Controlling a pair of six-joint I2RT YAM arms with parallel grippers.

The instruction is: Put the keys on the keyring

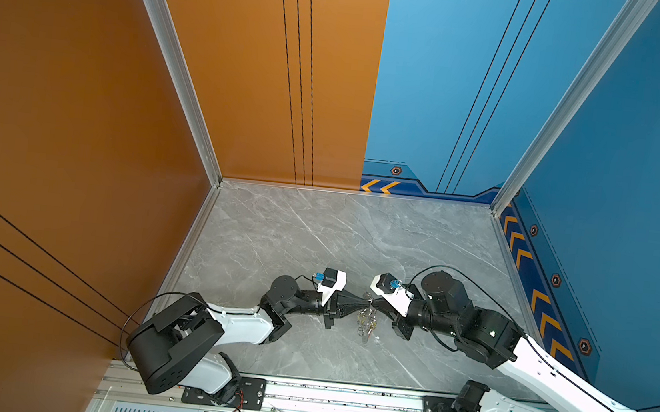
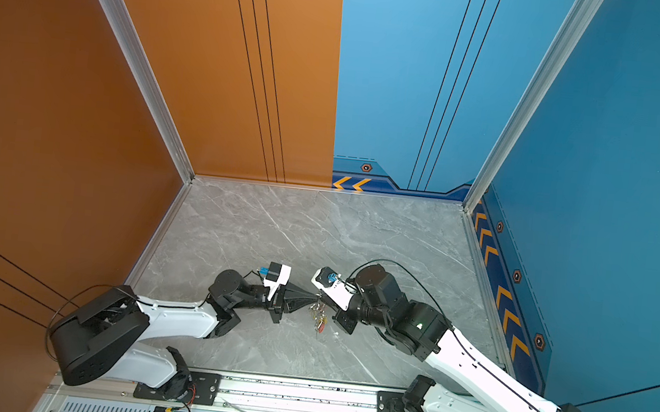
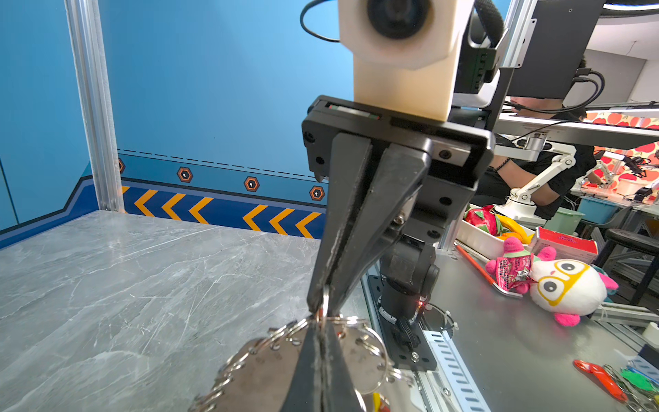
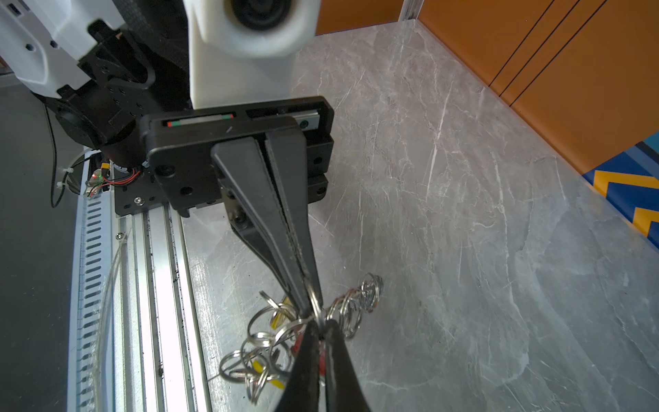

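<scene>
Silvery keys with yellow and red heads, too tangled to count, hang among linked rings over 1 marble table from 1 keyring pinched tip-to-tip by 2 closed grippers, left gripper and right gripper.

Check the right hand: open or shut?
Shut. The right hand has its fingers meeting at the tips, pinching a silver ring between them.
</scene>
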